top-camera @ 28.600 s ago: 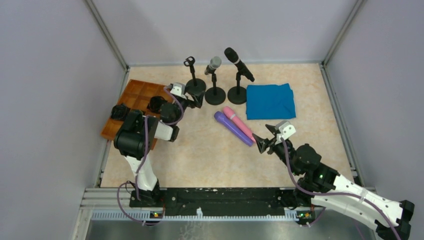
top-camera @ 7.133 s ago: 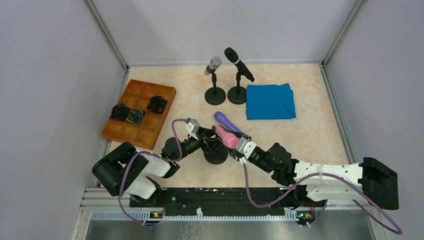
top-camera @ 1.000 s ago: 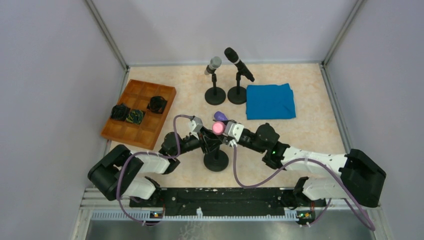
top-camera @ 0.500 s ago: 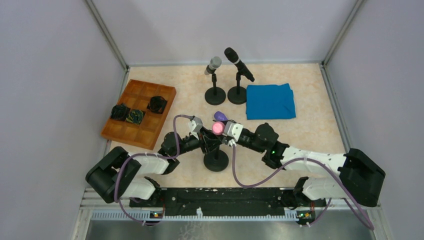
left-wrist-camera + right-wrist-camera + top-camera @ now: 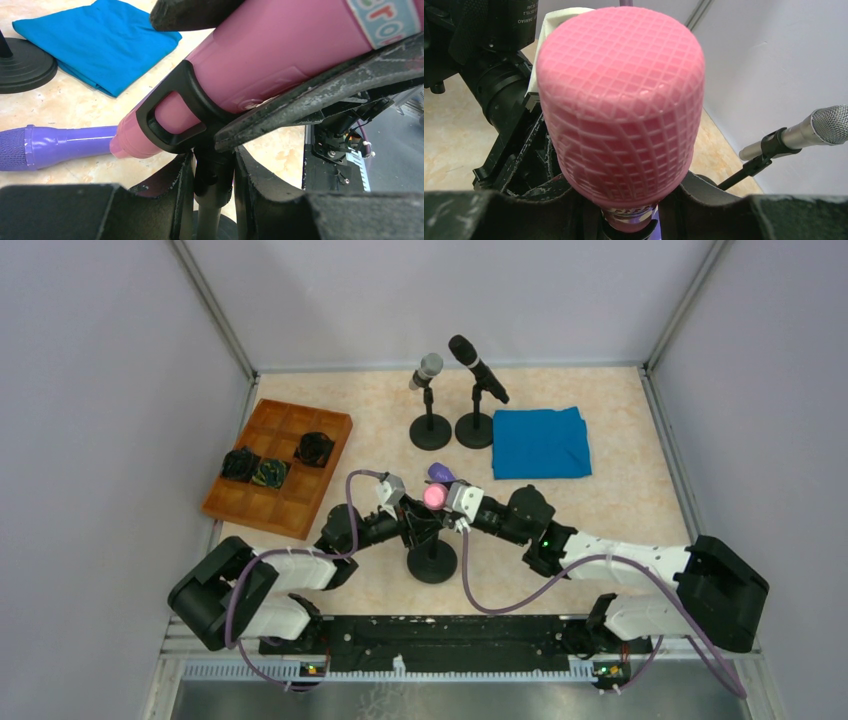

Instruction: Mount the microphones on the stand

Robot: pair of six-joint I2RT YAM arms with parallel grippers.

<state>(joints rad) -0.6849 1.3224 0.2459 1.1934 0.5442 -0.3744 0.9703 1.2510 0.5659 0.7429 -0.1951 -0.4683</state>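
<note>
The pink microphone point(image 5: 435, 496) stands head-up in front of the arms, and its body point(image 5: 280, 60) passes through the black clip point(image 5: 185, 110) of the near stand point(image 5: 432, 562). My right gripper point(image 5: 452, 508) point(image 5: 629, 210) is shut on the pink microphone point(image 5: 621, 100) below its head. My left gripper point(image 5: 408, 515) point(image 5: 213, 175) is shut on the stand's post point(image 5: 212, 205) just under the clip. The purple microphone point(image 5: 441, 474) point(image 5: 55, 147) lies on the table behind them.
At the back, a silver microphone point(image 5: 427, 370) point(image 5: 819, 127) and a black microphone point(image 5: 475, 365) sit on their own stands. A folded blue cloth point(image 5: 540, 442) point(image 5: 100, 40) lies at the back right. A brown tray point(image 5: 280, 490) with dark items is at the left.
Nothing has visibly moved in the last second. Since the oldest frame, one stand came forward from the back row and the pink microphone left the table, tilting upright in the clip.
</note>
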